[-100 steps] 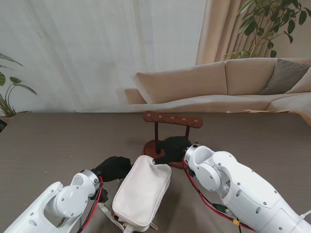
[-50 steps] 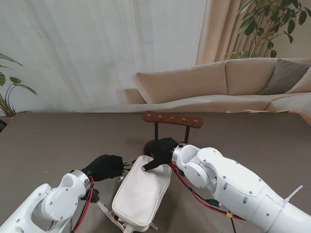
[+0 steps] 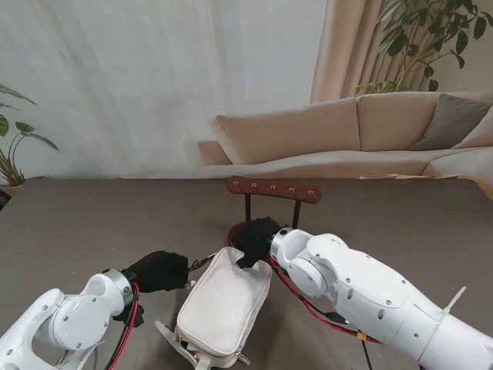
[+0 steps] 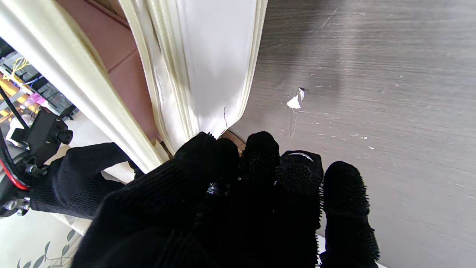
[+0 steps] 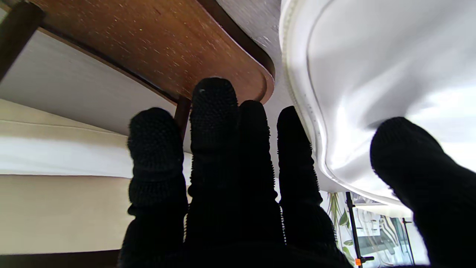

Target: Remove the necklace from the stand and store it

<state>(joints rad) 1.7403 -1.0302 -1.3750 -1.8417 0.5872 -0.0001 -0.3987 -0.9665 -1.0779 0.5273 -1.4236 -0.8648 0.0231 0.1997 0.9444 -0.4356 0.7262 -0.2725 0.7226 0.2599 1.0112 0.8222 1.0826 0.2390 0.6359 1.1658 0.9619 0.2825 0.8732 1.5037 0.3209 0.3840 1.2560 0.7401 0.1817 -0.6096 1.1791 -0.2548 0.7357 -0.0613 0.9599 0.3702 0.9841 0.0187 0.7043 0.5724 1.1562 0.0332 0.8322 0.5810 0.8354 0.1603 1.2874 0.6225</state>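
Note:
The wooden necklace stand (image 3: 273, 189) rises at mid-table, and I see no necklace on its bar. A white zip pouch (image 3: 223, 304) lies nearer to me. My left hand (image 3: 158, 270) is bunched at the pouch's left far corner, shut on a thin dark strand from the pouch. In the left wrist view my left hand (image 4: 241, 201) meets the pouch (image 4: 212, 56), whose mouth gapes to show a brown lining (image 4: 124, 67). My right hand (image 3: 258, 239) grips the pouch's far end. There the thumb lies on the pouch (image 5: 372, 74) and the fingers (image 5: 214, 123) lie beside the stand's base (image 5: 167, 48).
The dark wood-grain table (image 3: 92, 223) stretches to both sides. A beige sofa (image 3: 362, 131) and a curtain stand beyond its far edge. Plants show at far right (image 3: 431, 31) and far left (image 3: 11, 154). Small white flecks (image 4: 295, 100) lie on the table by the pouch.
My left hand has drawn back leftward and nearer to me, pulling the dark strand taut. My right hand has moved slightly left at the pouch's far end.

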